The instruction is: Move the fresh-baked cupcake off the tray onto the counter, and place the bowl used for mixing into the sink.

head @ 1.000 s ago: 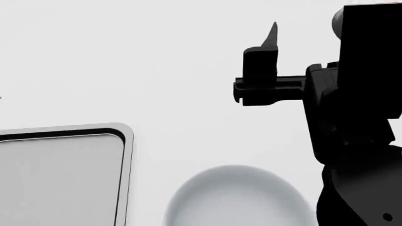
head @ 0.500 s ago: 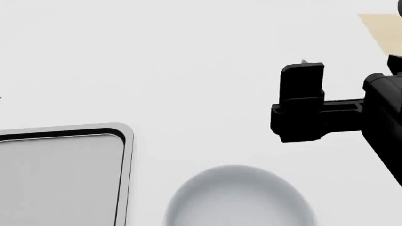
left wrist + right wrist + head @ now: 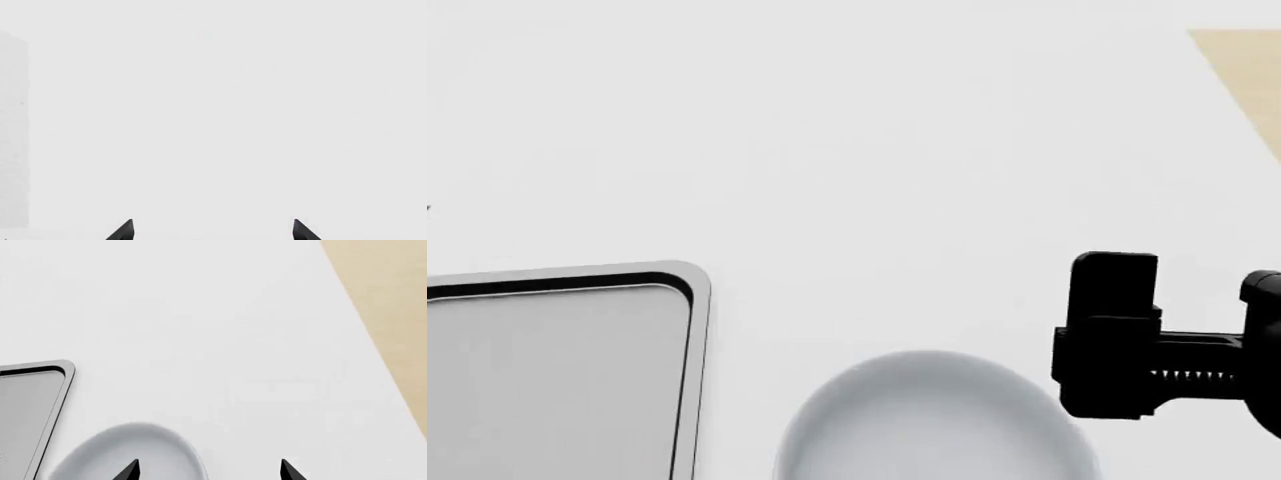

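the plain white smooth worktop (image 3: pixel 868 140) fills nearly all of the head view. the flat silver-grey metal tray (image 3: pixel 561 380) with rounded corners and a dark groove inside its raised rim lies at the lower left, cut off by the picture's edge, and the part of its surface that shows is bare. just beside it, apart from it, sits the large round pale grey-white bowl (image 3: pixel 941 425), smooth and unmarked, also cut off at the bottom. the black right hand (image 3: pixel 1110 330) hangs just beside the bowl's right rim; from the head view i cannot tell whether it touches.

in the right wrist view the right hand (image 3: pixel 209 471) has its two dark fingertips (image 3: pixel 130 471) spread well apart with nothing between them; one tip shows over the bowl (image 3: pixel 127 452), the other over bare worktop (image 3: pixel 200 315). the tray's corner (image 3: pixel 33 390) lies nearby, and a tan surface (image 3: pixel 390 305) borders the worktop.

the left wrist view shows the left hand (image 3: pixel 212 231) with its tips (image 3: pixel 123 231) likewise spread and holding nothing, before a blank white surface.

no brand, label or writing can be read on anything.
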Robot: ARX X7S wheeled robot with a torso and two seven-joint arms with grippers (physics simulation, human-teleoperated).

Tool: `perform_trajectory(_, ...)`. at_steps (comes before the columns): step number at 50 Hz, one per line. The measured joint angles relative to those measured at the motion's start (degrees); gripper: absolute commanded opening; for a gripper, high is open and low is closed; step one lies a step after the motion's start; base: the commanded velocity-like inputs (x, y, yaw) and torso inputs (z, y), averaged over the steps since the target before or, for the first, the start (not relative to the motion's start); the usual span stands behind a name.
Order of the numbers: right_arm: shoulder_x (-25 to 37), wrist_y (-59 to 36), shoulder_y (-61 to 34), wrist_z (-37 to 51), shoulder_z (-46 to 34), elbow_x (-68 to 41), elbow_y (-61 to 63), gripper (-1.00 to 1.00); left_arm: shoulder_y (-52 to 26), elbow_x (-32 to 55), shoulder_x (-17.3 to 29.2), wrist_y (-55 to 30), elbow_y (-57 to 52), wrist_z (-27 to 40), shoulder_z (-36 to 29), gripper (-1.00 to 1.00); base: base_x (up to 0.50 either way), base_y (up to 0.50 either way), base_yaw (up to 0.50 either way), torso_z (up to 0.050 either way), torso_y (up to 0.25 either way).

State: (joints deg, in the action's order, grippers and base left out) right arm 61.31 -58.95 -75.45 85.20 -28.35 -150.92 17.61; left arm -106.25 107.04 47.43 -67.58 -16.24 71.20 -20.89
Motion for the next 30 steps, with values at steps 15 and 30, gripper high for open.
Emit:
perform_trajectory(15, 0.00, 0.09, 4.27, -4.96, -1.92, 1.85, -1.82, 1.00, 0.68, 0.35, 0.44, 0.55, -0.21, -0.22, -0.11, 1.00, 0.00, 0.00, 0.00, 0.000, 0.000)
perform_trajectory(30, -1.29, 0.21, 9.40, -10.67, -1.56, 6.61, -3.21, 1.00, 0.95, 0.29, 0.93, 0.75, -0.30, -0.54, -0.38, 1.00, 0.01, 0.00, 0.00, 0.000, 0.000)
